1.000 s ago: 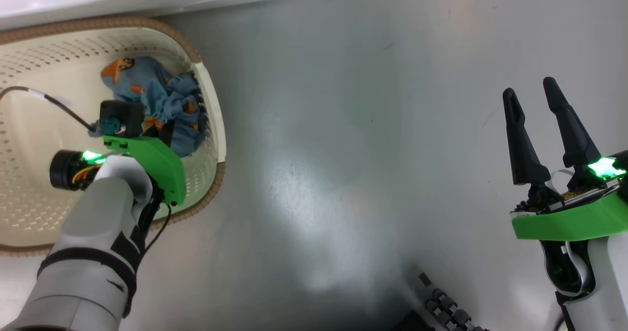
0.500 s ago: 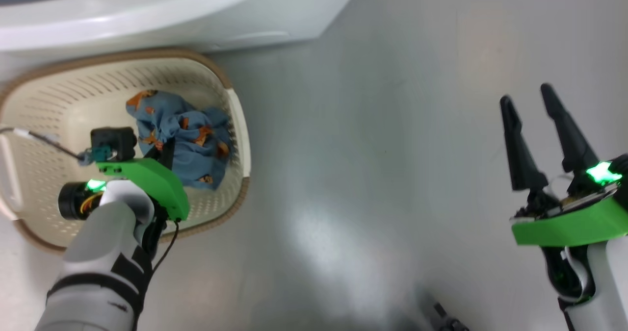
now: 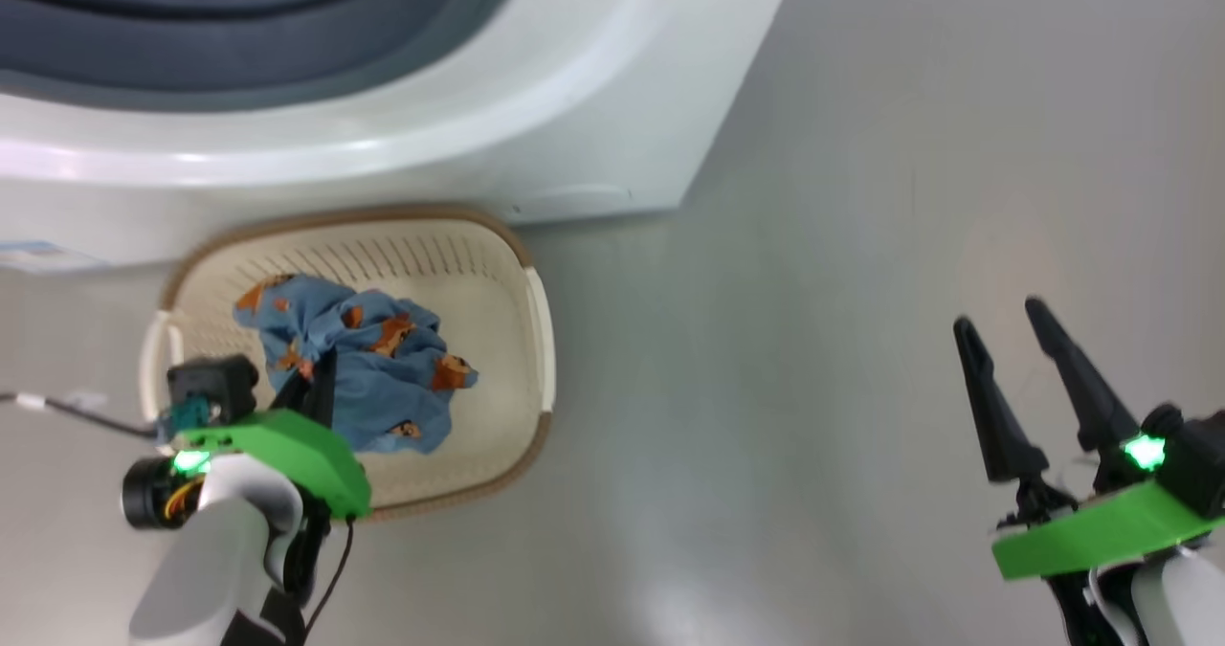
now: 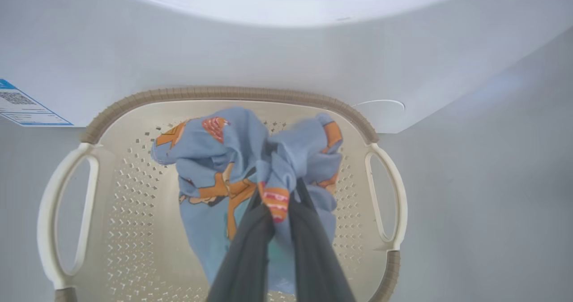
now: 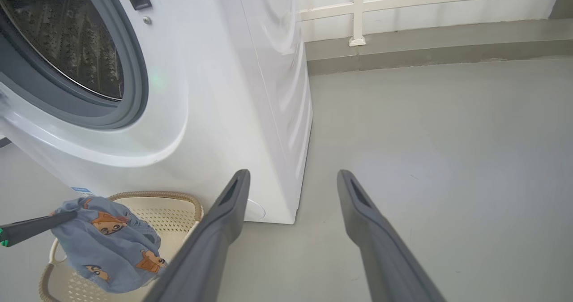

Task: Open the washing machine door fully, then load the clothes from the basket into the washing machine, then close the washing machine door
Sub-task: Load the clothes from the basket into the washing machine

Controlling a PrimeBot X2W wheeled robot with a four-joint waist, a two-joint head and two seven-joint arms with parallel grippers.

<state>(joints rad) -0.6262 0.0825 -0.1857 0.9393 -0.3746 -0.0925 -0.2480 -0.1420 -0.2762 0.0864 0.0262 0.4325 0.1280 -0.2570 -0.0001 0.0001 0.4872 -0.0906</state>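
Cloth is pinched between the left fingers [image 4: 244, 253], which are closed narrow on a bunched fold of the blue clothes [image 4: 210, 159]. The rest of the garment hangs loose over the basket [image 4: 224, 92], which sits on the floor [image 5: 425, 127] right against the washer [image 5: 250, 91]. Right fingers [image 5: 210, 248] stand wide and hold nothing, well off to the side. The drum [image 5: 67, 38] mouth shows uncovered above the basket. The step in hand looks like carrying this garment up into the drum. To do it well, raise it straight until the dangling tail clears the basket rim. Then swing forward and reach past the grey ring [image 5: 134, 82] before letting go, so no cloth trails on the seal. The hold is on a small fold, so a slow lift seems wise.
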